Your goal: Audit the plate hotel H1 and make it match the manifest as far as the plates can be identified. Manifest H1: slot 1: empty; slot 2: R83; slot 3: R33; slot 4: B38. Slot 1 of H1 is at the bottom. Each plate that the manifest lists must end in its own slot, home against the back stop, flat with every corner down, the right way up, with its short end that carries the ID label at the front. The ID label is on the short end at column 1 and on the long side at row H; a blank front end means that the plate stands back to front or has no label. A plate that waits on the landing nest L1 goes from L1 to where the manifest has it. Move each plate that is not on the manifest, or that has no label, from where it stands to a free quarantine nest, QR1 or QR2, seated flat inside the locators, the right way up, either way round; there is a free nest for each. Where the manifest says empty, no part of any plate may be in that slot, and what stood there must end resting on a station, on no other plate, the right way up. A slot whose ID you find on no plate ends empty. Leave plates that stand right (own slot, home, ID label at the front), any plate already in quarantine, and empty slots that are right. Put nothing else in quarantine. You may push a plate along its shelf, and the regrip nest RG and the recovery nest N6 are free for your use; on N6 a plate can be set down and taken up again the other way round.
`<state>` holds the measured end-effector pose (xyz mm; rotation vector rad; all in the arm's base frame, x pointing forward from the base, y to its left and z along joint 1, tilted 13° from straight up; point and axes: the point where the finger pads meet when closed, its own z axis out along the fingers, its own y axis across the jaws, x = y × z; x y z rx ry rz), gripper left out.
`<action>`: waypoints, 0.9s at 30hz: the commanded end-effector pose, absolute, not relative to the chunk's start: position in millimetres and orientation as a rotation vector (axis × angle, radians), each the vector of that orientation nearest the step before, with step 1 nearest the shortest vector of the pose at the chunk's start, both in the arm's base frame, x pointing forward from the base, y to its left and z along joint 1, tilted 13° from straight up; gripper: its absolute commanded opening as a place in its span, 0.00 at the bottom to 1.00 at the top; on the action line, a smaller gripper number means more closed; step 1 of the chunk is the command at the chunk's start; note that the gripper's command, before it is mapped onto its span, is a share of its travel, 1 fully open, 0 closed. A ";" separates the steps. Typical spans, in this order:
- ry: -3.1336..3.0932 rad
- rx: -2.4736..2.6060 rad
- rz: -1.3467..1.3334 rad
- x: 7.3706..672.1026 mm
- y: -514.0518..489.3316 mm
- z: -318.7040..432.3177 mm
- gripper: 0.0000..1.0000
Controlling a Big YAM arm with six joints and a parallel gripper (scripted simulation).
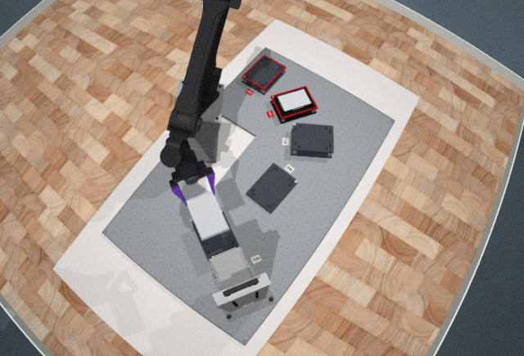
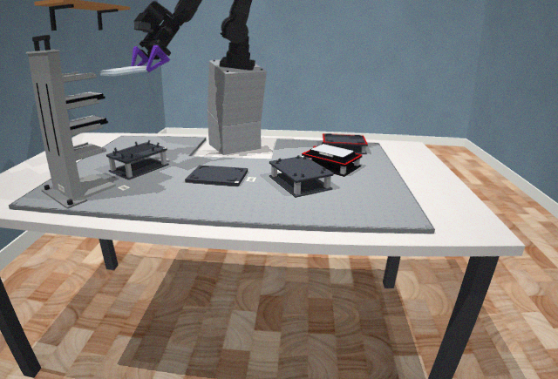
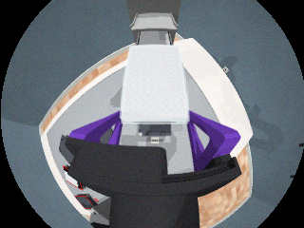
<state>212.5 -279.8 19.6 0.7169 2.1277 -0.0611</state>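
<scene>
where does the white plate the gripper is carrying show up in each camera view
Top: white plate lower centre, below the purple gripper.
Exterior: upper left, a thin pale slab level with the top shelf.
Wrist: centre, between the fingers.
Shared landmark: the grey plate hotel just beyond the plate.

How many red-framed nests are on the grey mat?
2. One red-framed nest at the grey mat's far corner looks empty; the other, beside it, holds a white plate. None seem hidden.

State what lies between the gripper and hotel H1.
The top view shows the white plate, held in the gripper, reaching toward the hotel; a raised dark nest sits below.
</scene>
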 end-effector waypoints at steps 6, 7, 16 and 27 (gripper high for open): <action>2.113 0.702 -0.078 216.6 -283.8 19.2 0.86; 2.115 0.706 -0.075 216.1 -282.3 17.7 0.86; 2.114 0.705 -0.074 217.1 -281.9 14.5 0.86; 2.114 0.703 -0.074 218.1 -281.0 10.4 0.86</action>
